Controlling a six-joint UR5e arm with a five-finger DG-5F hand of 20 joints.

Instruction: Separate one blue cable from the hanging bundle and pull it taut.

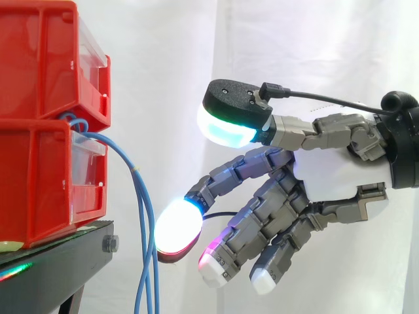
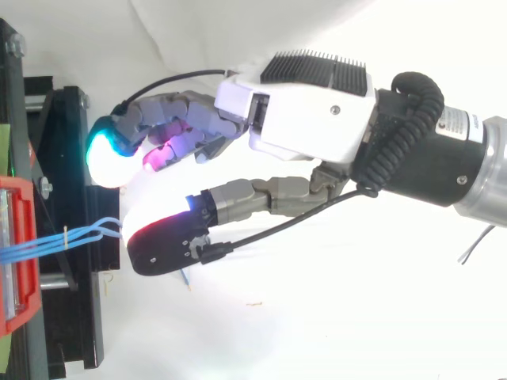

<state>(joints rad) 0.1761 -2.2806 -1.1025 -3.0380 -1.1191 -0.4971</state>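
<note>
Hand (image 1: 327, 170) spread wide, holding nothing, fingertip (image 1: 175, 229) just beside blue cable bundle (image 1: 139, 196); risk: closing could catch several strands, not one.

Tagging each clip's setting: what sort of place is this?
Most likely a robotics lab test station. Stacked red bins sit on a black stand, a plain white curtain closes off the background, and a robot hand is open beside hanging blue cables.

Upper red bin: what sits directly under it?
A second red bin, on the black stand. The blue cables emerge between the bins and hang down; their fastening inside is hidden.
</note>
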